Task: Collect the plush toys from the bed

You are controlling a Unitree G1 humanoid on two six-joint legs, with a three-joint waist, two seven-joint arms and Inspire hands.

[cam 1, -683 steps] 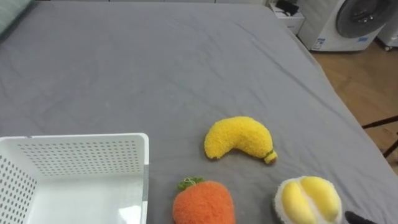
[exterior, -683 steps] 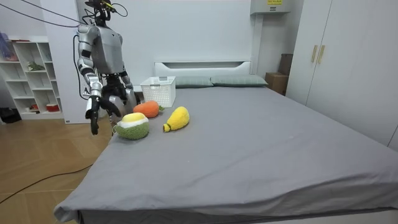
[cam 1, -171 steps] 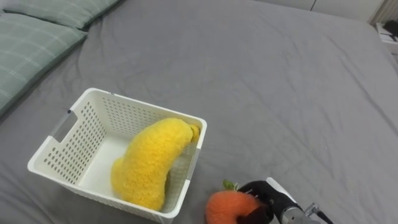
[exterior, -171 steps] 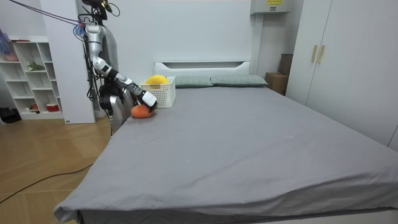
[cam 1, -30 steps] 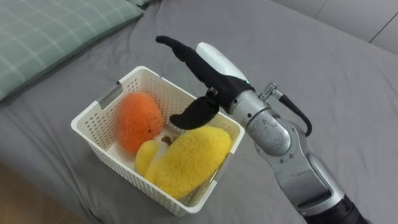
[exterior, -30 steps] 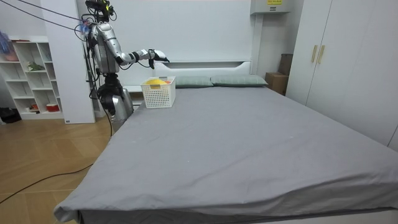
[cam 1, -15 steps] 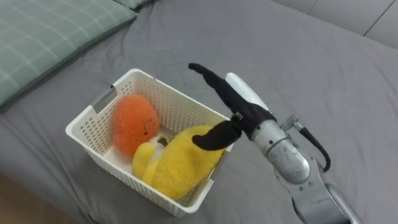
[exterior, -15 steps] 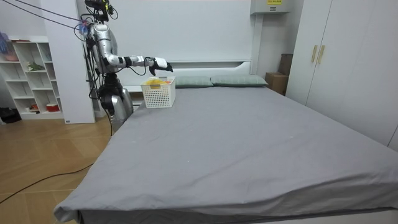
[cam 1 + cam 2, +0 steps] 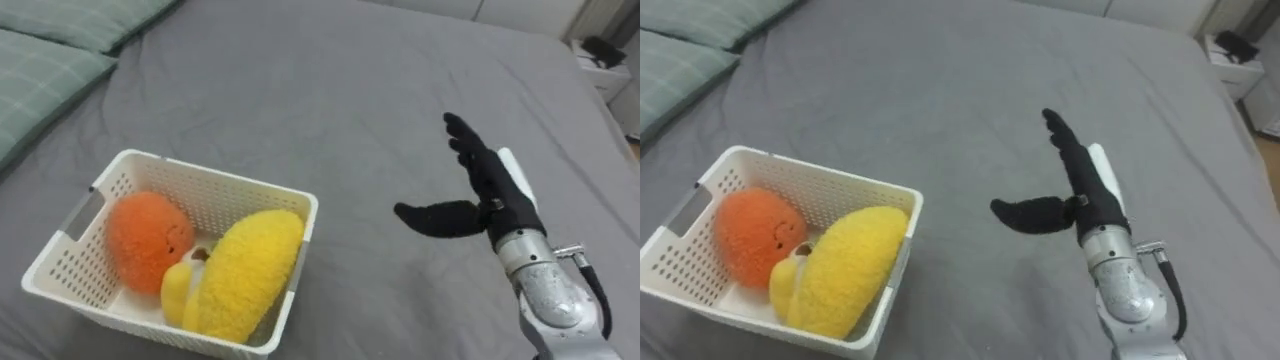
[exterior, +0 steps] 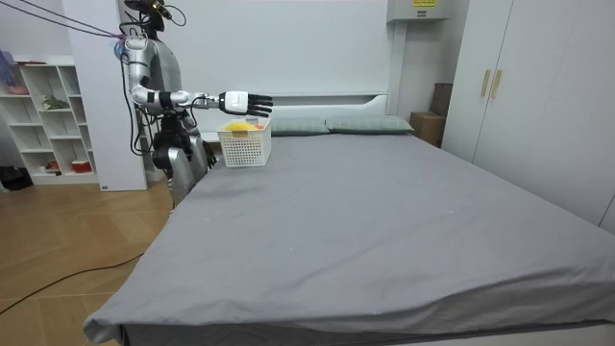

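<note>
My right hand [image 9: 497, 192] hangs above the grey bed [image 9: 330, 90] with fingers straight and thumb spread wide, holding nothing. It sits at about 3 o'clock from the white basket [image 9: 220, 177], apart from it and over bare sheet. I judge it is spread this way because it has nothing to carry: no toy lies loose on the stretch of bed I can see.

The toys are all in the basket. The orange plush [image 9: 145, 240] fills the 9 o'clock end, and the yellow banana plush [image 9: 240, 275] lies slanted across the 3 o'clock end with its upper end propped against the rim. I take it there is no room for it to lie flat. A smaller yellow toy [image 9: 178, 290] is wedged between the two, mostly hidden.

The basket rests on the bed near the green pillow [image 9: 40, 60], which lies at its 10 o'clock. In the room view I stand at the bed's side by the headboard end, so the basket is within easy reach. The collecting looks finished to me.
</note>
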